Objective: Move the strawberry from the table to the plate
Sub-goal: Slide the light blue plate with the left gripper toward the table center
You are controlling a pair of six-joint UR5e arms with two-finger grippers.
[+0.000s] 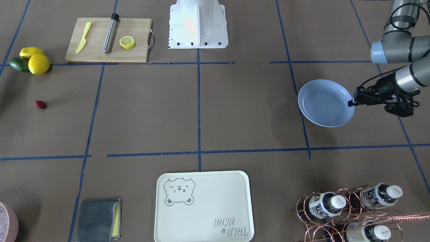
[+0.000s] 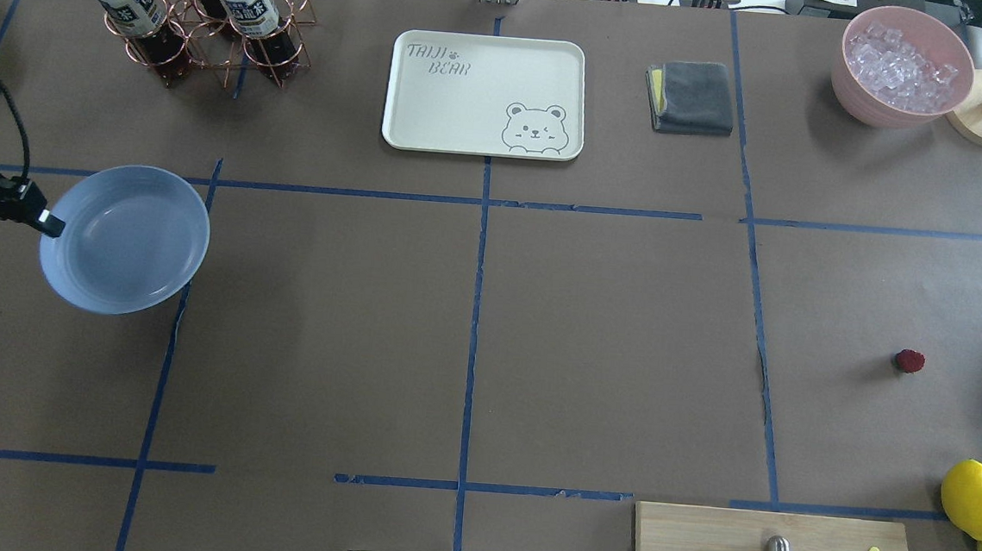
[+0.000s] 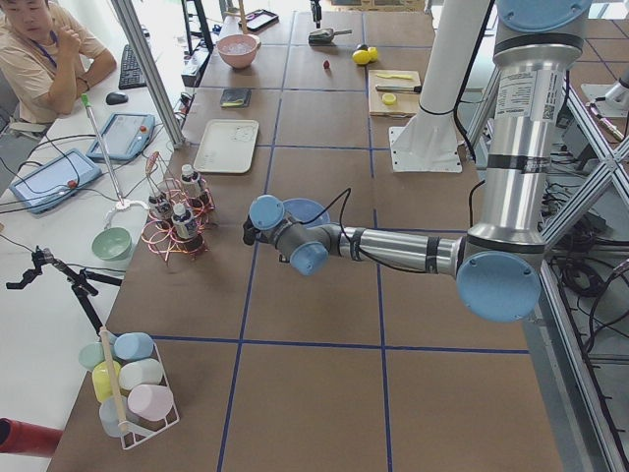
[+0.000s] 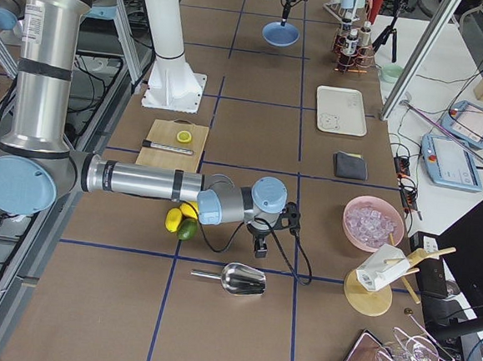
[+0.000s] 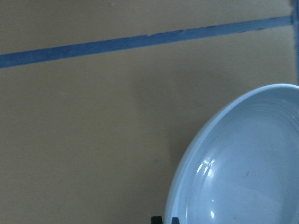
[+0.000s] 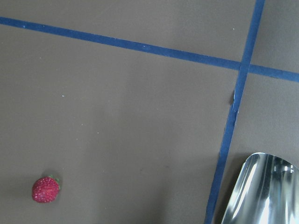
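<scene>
Nearest us, the strawberry lies alone on the table at our right, not yet picked. Our right gripper hangs near it, fully open. Farther off, our left gripper pinches the plate by its rim. We judge the reach is in hand: next, centre over the strawberry and descend.

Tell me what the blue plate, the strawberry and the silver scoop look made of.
The round light-blue plate looks like glazed ceramic or melamine: glossy, with sharp highlights. The small red strawberry has a matte, pitted skin; real or plastic, I cannot tell. The silver scoop looks like polished metal, probably steel: mirror-like reflections.
</scene>
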